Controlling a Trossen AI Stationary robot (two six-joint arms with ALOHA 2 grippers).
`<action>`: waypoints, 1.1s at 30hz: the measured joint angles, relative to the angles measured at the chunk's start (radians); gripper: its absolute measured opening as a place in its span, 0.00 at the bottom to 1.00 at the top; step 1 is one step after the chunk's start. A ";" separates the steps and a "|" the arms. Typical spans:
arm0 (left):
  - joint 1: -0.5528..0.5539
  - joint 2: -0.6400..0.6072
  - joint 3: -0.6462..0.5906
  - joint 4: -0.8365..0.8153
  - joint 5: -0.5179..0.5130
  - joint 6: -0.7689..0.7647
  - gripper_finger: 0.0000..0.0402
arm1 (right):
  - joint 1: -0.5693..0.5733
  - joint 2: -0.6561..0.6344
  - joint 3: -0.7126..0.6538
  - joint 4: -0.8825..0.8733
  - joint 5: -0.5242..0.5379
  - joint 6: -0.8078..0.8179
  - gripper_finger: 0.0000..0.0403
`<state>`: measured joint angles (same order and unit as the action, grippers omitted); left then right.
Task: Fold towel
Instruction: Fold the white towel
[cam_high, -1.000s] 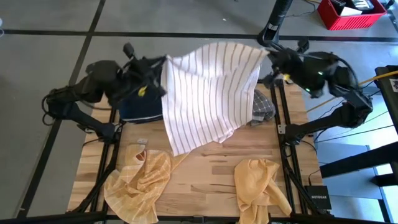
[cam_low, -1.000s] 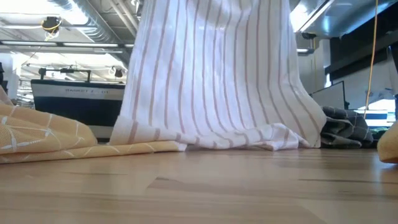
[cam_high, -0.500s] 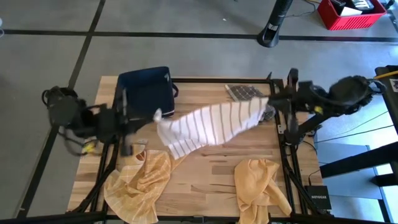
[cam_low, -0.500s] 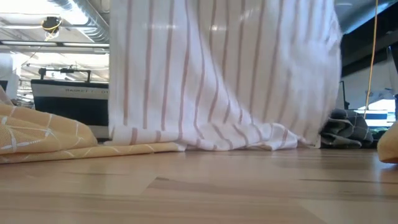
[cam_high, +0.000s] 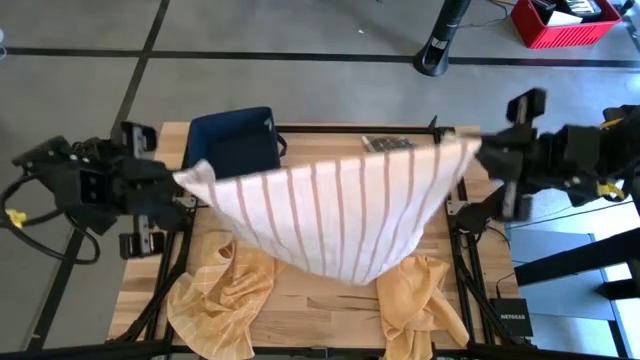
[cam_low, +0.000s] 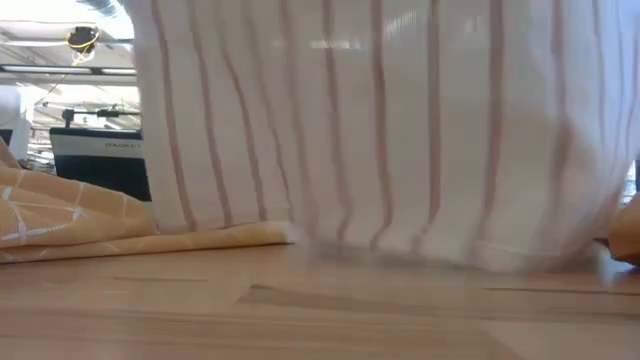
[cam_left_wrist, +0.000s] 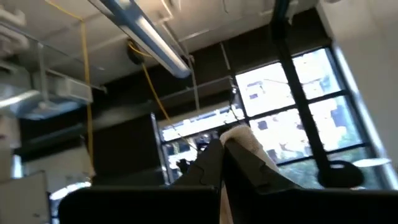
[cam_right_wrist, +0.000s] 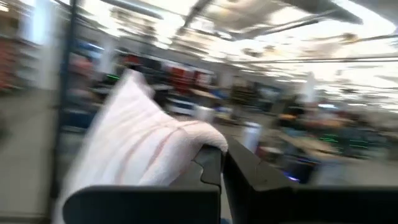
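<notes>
Striped towel (cam_high: 330, 215) hung stretched above the wooden table (cam_high: 330, 268), long axis running arm to arm, left gripper (cam_high: 178, 185) and right gripper (cam_high: 482, 150) each clamped on an opposite top corner, bottom hem brushing the table.

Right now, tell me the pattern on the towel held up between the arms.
White towel with thin reddish-brown stripes; clearest in the high view.

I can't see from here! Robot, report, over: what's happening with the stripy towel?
Left gripper and right gripper both shut on striped towel corners. Towel stretched wide, sagging over the table. Two yellow cloths lie underneath, in the way.
</notes>
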<state>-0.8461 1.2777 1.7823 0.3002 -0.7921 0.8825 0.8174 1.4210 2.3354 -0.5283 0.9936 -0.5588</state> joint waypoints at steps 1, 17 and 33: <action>0.005 -0.003 0.000 0.028 0.000 0.028 0.00 | 0.000 0.012 0.021 0.010 0.040 -0.043 0.02; 0.144 -0.036 0.018 -0.017 -0.539 0.317 0.00 | -0.240 -0.036 -0.015 -0.417 0.344 0.113 0.02; 0.343 -0.152 0.011 -0.712 -0.480 -0.284 0.00 | -0.620 -0.041 -0.159 -0.942 0.031 0.532 0.02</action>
<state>-0.5027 1.1253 1.7932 -0.4121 -1.2720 0.5980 0.1970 1.3803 2.1765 -1.4698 1.0244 -0.0267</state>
